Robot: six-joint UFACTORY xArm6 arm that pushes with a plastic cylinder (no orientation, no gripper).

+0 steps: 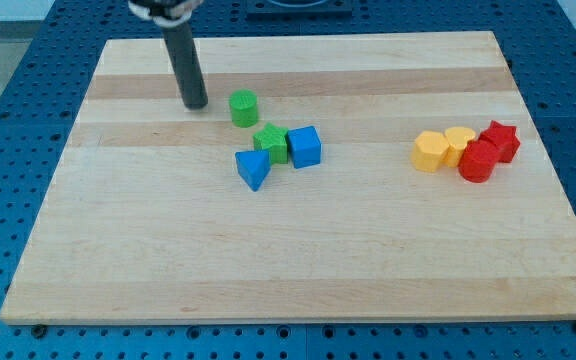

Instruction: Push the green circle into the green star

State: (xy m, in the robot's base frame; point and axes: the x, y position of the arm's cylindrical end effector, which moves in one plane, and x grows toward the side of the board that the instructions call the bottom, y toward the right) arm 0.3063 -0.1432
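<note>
Camera view: my tip (196, 103), holding nothing, is placed at nine o'clock of the light, stiff green circle (244, 108); contact is best made at eleven o'clock, toward the green star (271, 142).

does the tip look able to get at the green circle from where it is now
Probably yes. My tip sits just to the view's left of the green circle, with bare board between them. The green star lies below-right of the circle, beyond it.

The green circle (244, 108) stands upright just above the green star (271, 142), a narrow gap between them.
</note>
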